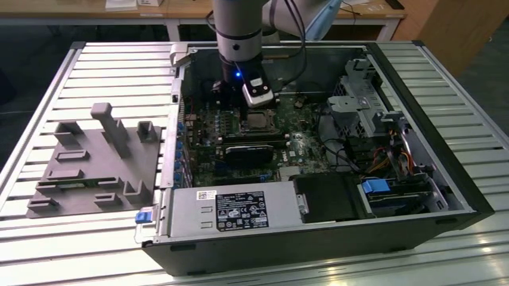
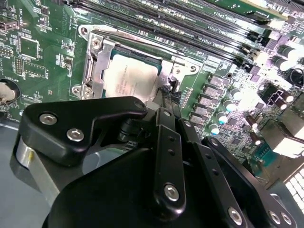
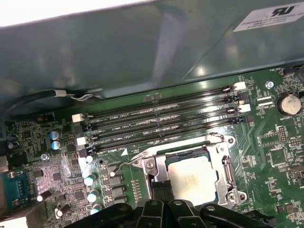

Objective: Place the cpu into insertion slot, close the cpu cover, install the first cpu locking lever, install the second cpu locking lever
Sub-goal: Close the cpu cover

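Note:
The cpu (image 2: pixel 130 78) lies flat in the insertion slot (image 1: pixel 258 121) on the green board, its silvery top (image 3: pixel 192 175) showing through the window of the cpu cover (image 3: pixel 224 161). The silver cover frame (image 2: pixel 95 61) lies down over the chip. A thin wire locking lever (image 3: pixel 130 162) sticks out at one corner of the socket, its end raised off the board. My gripper (image 3: pixel 161 189) hangs just above that side of the socket, fingers pressed together with nothing seen between them. Its black linkages hide part of the socket rim in the second wrist view, where the gripper (image 2: pixel 167 97) meets the frame's edge.
Several dark memory slots (image 3: pixel 161 118) run beside the socket, with the grey case wall (image 3: pixel 142 52) behind them. A black ribbed block (image 1: pixel 250 152), the grey power supply (image 1: pixel 230 208) and a drive cage (image 1: pixel 374 113) crowd the case. A grey fixture (image 1: pixel 95 161) sits on the slatted table.

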`<act>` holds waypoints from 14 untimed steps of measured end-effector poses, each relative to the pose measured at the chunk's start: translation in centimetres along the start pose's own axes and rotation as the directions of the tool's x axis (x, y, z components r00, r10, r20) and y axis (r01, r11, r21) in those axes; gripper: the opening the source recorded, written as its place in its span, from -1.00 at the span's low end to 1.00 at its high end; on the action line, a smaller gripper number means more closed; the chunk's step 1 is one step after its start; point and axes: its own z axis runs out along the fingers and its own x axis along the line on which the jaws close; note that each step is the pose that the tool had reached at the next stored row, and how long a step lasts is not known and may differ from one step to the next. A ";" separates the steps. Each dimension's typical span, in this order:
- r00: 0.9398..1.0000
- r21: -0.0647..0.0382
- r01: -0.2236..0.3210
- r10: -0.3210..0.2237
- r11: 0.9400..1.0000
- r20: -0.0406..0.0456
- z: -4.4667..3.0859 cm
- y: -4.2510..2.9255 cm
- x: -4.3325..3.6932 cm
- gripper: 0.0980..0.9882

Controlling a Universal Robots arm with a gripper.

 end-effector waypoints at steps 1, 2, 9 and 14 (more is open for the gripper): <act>1.000 0.000 0.000 0.000 1.000 0.000 -0.02 0.01 0.00 -0.99; 1.000 0.000 0.000 0.000 1.000 0.000 -0.02 0.01 0.00 -0.99; 1.000 0.000 0.000 0.000 1.000 -0.001 0.03 0.21 -0.91 -0.99; 1.000 0.001 0.000 0.000 1.000 -0.003 0.11 0.48 -2.11 -0.99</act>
